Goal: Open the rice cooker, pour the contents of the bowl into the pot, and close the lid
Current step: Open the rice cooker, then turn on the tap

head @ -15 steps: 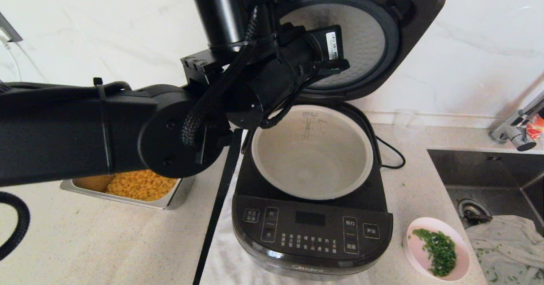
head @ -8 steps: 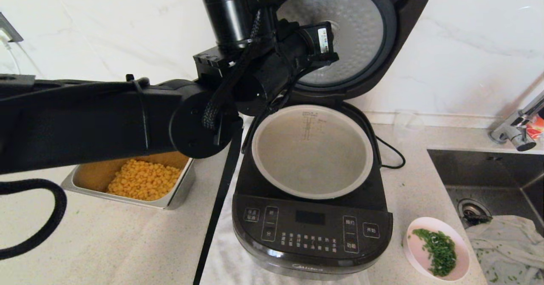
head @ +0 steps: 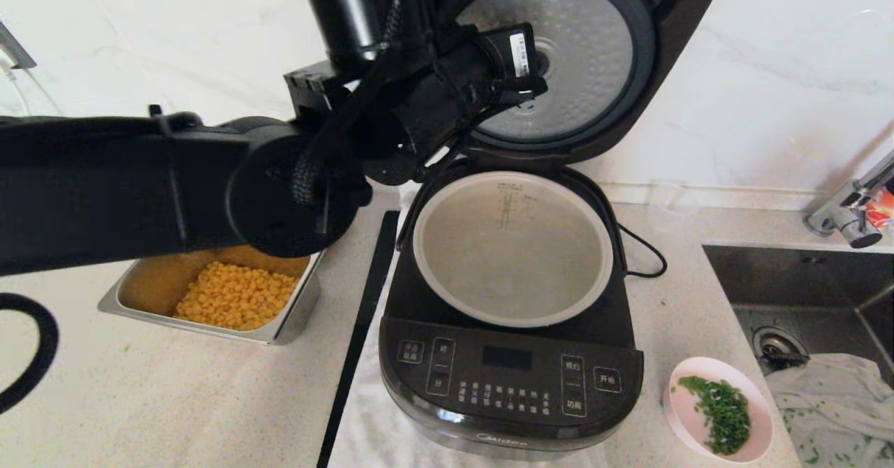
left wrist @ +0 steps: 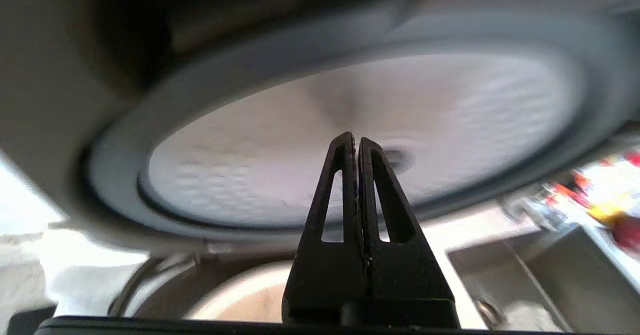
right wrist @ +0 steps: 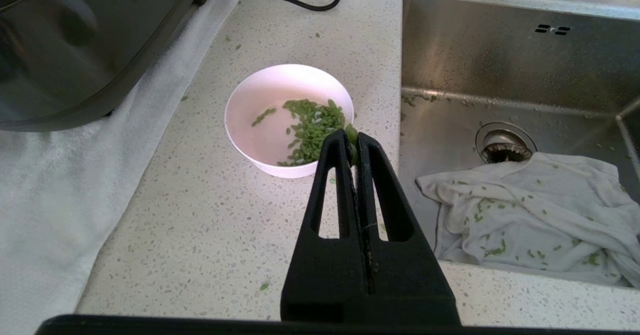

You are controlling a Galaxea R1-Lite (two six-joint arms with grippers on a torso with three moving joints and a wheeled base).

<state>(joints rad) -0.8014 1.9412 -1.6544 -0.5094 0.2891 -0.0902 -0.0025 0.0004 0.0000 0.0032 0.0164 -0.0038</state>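
Sitting on the counter to the right of the open rice cooker [head: 510,356], the bowl [right wrist: 289,119] is lying just ahead of the right gripper [right wrist: 353,140], jaws closed, empty. Left gripper [left wrist: 351,142], also pinched empty, is hovering by the raised lid [head: 594,56], farther off.

Table: pale speckled stone table [head: 174,398], scattered green herb bits near the sink.
Tray: rectangular steel tray [head: 286,325] holding yellow corn kernels [head: 234,304], at the left.
Towel: white cloth towel [right wrist: 45,185] spread on the table.
Sink: stainless steel sink [right wrist: 500,60] at the right, round drain [right wrist: 504,142].
Rag: crumpled white rag [right wrist: 530,215] flecked with green, lying in the sink.
Tap: chrome tap [head: 848,209] behind the sink.
Cable: black power cable [head: 642,251].
Wall: white marble wall [head: 782,70].
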